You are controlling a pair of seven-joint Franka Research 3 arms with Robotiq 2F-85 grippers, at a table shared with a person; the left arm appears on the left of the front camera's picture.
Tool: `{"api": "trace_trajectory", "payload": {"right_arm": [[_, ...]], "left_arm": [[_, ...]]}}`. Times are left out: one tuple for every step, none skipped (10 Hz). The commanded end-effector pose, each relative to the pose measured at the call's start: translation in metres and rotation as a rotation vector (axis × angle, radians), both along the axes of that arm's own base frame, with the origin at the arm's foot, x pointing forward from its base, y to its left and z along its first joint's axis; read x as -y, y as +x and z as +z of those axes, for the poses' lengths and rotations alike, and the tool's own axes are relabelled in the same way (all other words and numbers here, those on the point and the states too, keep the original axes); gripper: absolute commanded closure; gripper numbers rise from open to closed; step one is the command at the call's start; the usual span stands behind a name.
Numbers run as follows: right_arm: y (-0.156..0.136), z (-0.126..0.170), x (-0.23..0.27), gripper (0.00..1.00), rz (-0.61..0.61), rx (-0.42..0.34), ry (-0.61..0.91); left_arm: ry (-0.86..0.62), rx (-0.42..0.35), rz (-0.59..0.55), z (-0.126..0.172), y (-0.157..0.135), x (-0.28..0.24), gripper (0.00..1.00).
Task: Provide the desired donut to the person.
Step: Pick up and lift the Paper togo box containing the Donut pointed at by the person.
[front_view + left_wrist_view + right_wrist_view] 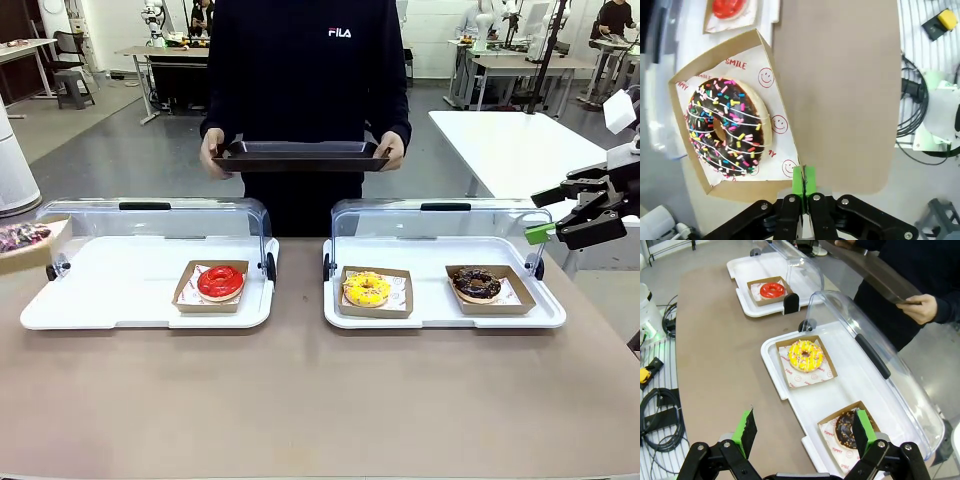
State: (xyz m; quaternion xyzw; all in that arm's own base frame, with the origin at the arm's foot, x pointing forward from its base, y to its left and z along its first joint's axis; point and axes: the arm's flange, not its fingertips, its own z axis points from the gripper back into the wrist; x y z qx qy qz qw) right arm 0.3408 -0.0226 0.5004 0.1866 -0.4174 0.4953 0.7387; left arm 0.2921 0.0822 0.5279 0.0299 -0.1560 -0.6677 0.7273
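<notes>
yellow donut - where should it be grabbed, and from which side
Probably by the near wall of its cardboard tray, not the yellow donut itself. Come from above on the robot's side: the clear lid stands open behind it, and the thin upright wall is easy to pinch.

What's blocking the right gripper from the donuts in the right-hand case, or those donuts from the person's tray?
Nothing visible blocks the open right gripper from the yellow donut or the chocolate donut: the clear lid is swung back. That raised lid stands behind both, between them and the black tray held by the person.
</notes>
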Motion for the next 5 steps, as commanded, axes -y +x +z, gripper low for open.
{"api": "trace_trajectory", "payload": {"right_arm": [[0.004, -0.001, 0.0, 0.0, 0.013, 0.018, 0.024], [0.004, -0.001, 0.0, 0.0, 0.013, 0.018, 0.024], [0.004, -0.001, 0.0, 0.0, 0.013, 0.018, 0.024], [0.004, -0.001, 0.0, 0.0, 0.013, 0.018, 0.024], [0.004, -0.001, 0.0, 0.0, 0.013, 0.018, 0.024]], "left_arm": [[0.051, 0.121, -0.012, -0.028, -0.049, 0.019, 1.0], [0.055, 0.131, -0.026, -0.022, -0.045, 0.021, 1.0], [0.024, 0.018, -0.044, -0.028, -0.034, 0.019, 1.0], [0.026, 0.105, -0.019, 0.03, -0.023, 0.003, 1.0], [0.026, 0.105, -0.019, 0.03, -0.023, 0.003, 1.0]]}}
